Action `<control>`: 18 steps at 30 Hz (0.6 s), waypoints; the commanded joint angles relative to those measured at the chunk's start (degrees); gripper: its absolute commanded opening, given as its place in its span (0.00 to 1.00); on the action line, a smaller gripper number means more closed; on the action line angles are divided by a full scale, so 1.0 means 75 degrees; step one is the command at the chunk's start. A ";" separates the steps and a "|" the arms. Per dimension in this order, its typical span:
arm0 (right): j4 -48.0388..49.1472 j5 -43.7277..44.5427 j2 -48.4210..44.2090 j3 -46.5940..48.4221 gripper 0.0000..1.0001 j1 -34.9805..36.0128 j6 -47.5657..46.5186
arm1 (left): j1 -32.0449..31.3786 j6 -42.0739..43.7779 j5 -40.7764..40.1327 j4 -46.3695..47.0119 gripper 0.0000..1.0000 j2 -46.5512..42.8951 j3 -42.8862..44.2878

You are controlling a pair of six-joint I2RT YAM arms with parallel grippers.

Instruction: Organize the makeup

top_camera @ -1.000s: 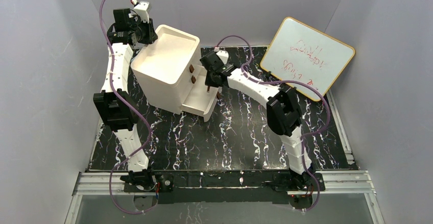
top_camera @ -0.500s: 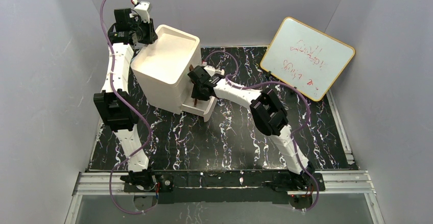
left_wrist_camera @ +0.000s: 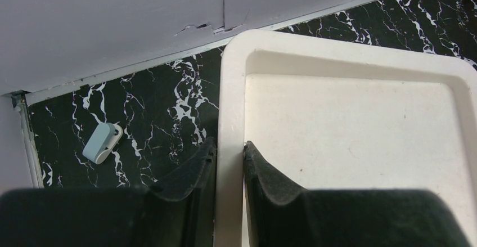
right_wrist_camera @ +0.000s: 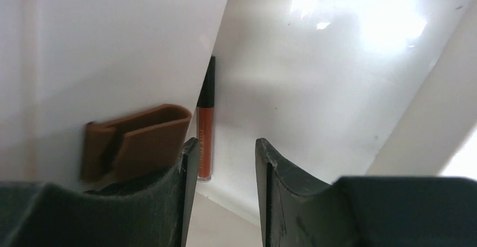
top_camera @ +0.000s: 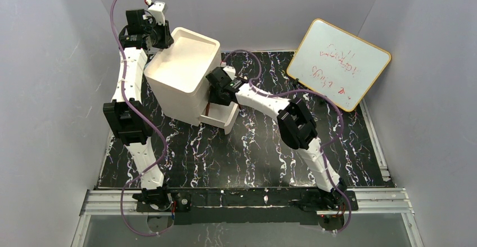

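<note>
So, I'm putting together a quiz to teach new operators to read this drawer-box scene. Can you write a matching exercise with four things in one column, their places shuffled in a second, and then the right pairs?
Things
A. left gripper
B. orange makeup stick
C. whiteboard
D. small pale blue piece

Places
1. propped up at the far right of the table
2. jaws closed on the rim of the cream box
3. lying on the table beside the box, near the wall
4. inside the open drawer

Pairs: A-2, B-4, C-1, D-3
</note>
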 commanded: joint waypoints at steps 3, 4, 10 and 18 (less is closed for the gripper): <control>-0.0705 0.0670 -0.1173 0.1036 0.49 -0.0030 -0.0619 | -0.0249 -0.0220 0.0327 -0.2312 0.00 0.0089 -0.0491; -0.0728 0.0780 -0.1389 0.0920 0.48 -0.0034 -0.0672 | -0.0251 -0.0220 0.0328 -0.2314 0.00 0.0088 -0.0503; -0.0168 0.1640 -0.3218 -0.0849 0.49 -0.0038 -0.1125 | -0.0242 -0.0207 0.0334 -0.2324 0.00 0.0104 -0.0475; 0.2191 -0.0709 -0.5389 -0.4873 0.70 -0.0823 -0.4269 | -0.0258 -0.0208 0.0342 -0.2348 0.00 0.0103 -0.0411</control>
